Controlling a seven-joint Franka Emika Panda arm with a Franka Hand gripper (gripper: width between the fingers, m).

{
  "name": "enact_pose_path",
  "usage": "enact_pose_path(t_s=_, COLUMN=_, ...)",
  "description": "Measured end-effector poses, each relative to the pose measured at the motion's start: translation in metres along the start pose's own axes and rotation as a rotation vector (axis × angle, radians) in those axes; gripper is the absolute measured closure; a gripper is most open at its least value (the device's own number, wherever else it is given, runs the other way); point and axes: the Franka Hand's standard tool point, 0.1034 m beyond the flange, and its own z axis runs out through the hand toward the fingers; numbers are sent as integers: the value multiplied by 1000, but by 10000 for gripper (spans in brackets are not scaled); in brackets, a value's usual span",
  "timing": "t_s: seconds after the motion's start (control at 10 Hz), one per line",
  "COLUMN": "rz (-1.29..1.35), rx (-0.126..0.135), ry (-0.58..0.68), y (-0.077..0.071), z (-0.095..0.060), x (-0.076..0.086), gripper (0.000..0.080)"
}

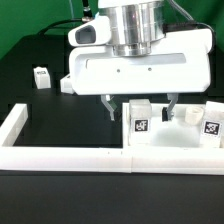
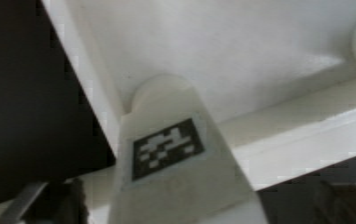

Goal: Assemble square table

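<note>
My gripper (image 1: 140, 108) hangs open over the front right of the scene, its fingers on either side of an upright white leg block (image 1: 140, 122) with a black-and-white tag and clear of it. In the wrist view the same leg (image 2: 171, 150) runs up between the dark fingertips (image 2: 42, 200), with a gap on each side. The leg stands on a flat white surface that looks like the square tabletop (image 1: 185, 146), also seen in the wrist view (image 2: 228, 45). One more tagged leg stands to the exterior view's right.
The low white border wall (image 1: 60, 155) runs along the front and up the exterior view's left side. Two small tagged leg blocks (image 1: 42, 76) (image 1: 65, 86) sit on the black table at the back left. The arm's white body hides the area behind the gripper.
</note>
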Motion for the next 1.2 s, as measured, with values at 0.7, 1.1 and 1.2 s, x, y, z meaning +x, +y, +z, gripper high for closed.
enact_pose_path(t_s=0.7, rz=837, rx=-13, ry=-8, y=3, z=2, x=-4, gripper=503)
enact_pose_path(t_s=1.1, rz=1373, rx=63, ry=-55, y=0, z=3, x=-3, gripper=503)
enact_pose_path(t_s=1.2, rz=1401, rx=62, ry=-56, y=0, z=3, x=-3, gripper=503)
